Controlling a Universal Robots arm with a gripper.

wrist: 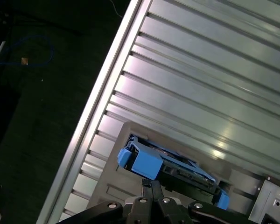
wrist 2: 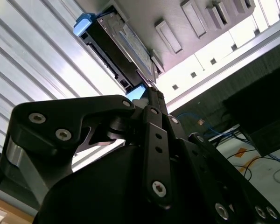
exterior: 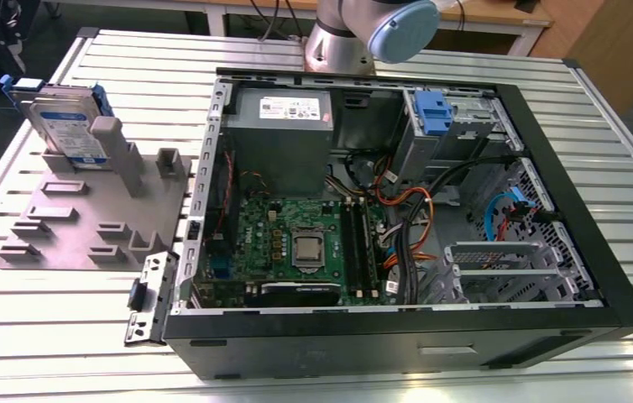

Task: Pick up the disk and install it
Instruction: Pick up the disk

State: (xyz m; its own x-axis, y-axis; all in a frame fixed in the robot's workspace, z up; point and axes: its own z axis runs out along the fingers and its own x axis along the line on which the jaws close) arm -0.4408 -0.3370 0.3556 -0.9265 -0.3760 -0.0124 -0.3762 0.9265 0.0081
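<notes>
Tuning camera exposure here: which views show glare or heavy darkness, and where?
Exterior view: glare on the table at the left and bottom edge, a dark upper-left corner, the open computer case readable inside. Second wrist view: the table beside the disk washes out white, and the gripper is near-black. First wrist view: a glare patch on the table, dark floor beyond its edge.

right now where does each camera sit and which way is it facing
exterior view: high over the table, looking down on the open computer case and the disk standing in a grey fixture; the arm shows beyond the case.
second wrist view: on the arm, looking past the black linkage of the gripper at the disk.
first wrist view: on the arm, looking past the gripper at the disk and slatted table.
shared: all three show the disk.
</notes>
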